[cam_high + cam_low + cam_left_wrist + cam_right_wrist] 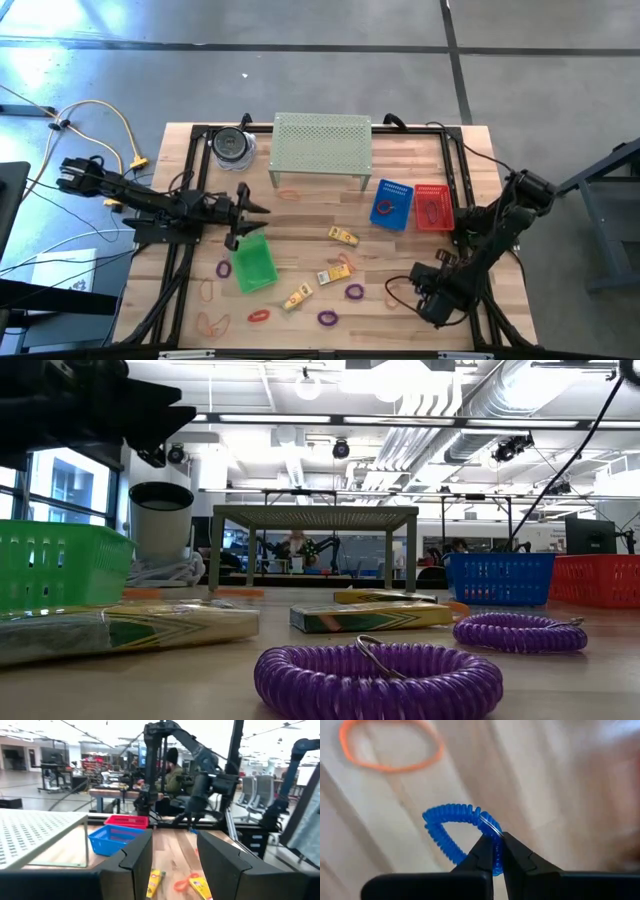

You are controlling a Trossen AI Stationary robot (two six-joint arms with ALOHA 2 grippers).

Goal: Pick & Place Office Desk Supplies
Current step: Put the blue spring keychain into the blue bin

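My right gripper (497, 845) hangs over the table's near right part (425, 298), shut on a blue coiled loop (451, 827). An orange loop (390, 747) lies on the wood below it. My left gripper (175, 865) stands open and empty above the green basket (253, 265) at the table's left. Purple coiled loops (355, 292) (378, 680), a red loop (258, 315), orange loops (207, 292) and yellow packets (343, 236) (370, 617) lie flat on the table. My right gripper pinches the blue loop's coil between its two fingertips, beside the small metal ring (490, 826). The fingers come from above, pointing down. The loop hangs slack from the fingertips as a drooping teardrop and looks lifted off the wood.
A blue basket (393, 204) and a red basket (432, 207) stand side by side at the right. The pale-green perforated shelf (322, 148) stands at the far edge, with a round container (232, 147) to its left. A black frame (460, 190) runs around the table.
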